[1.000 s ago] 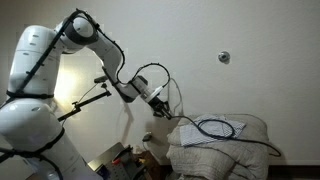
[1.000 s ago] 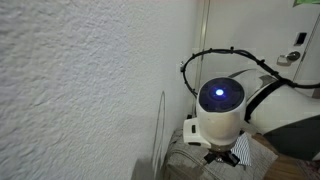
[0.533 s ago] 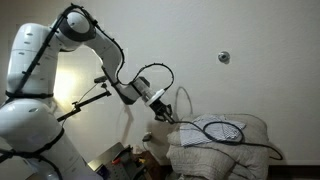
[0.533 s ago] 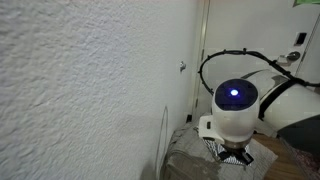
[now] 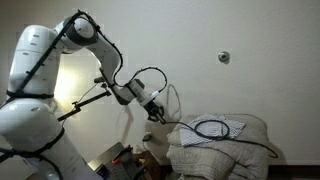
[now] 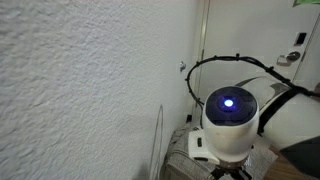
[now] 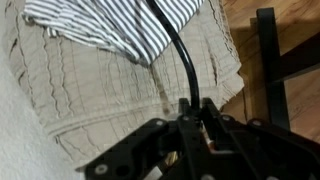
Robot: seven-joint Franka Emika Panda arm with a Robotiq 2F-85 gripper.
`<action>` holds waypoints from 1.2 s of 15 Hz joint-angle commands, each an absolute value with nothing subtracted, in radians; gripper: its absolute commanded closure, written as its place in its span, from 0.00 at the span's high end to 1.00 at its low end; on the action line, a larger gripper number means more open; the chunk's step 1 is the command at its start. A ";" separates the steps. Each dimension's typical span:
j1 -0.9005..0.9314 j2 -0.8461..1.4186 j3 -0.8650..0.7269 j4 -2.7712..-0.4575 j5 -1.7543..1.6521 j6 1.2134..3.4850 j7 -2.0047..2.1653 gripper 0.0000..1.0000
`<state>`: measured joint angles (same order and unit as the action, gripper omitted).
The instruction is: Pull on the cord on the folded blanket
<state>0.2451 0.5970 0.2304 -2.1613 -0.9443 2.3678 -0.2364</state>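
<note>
Wrist view: cord [image 7: 178, 50] sits between the gripper [image 7: 197, 115] fingers and runs straight ahead of the fingertips onto the patch [image 7: 110, 20]. Patch lies on the folded blanket [image 7: 90, 100], ahead and left of the fingers. Blanket is under and left of the fingers. Frame [image 7: 268, 70] is right of the fingers, on the floor [image 7: 300, 30], beside the blanket edge. In an exterior view the cord [image 5: 218, 127] loops on top of the blanket, beyond the fingertips; trailing end runs off the blanket's far side.

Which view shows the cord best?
Wrist view: the cord runs close-up into the shut gripper. In an exterior view the cord is a small loop on the folded blanket; in an exterior view the arm hides it.
</note>
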 commanded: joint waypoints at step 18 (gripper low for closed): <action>0.477 0.621 0.209 -2.022 -1.174 2.005 0.012 0.10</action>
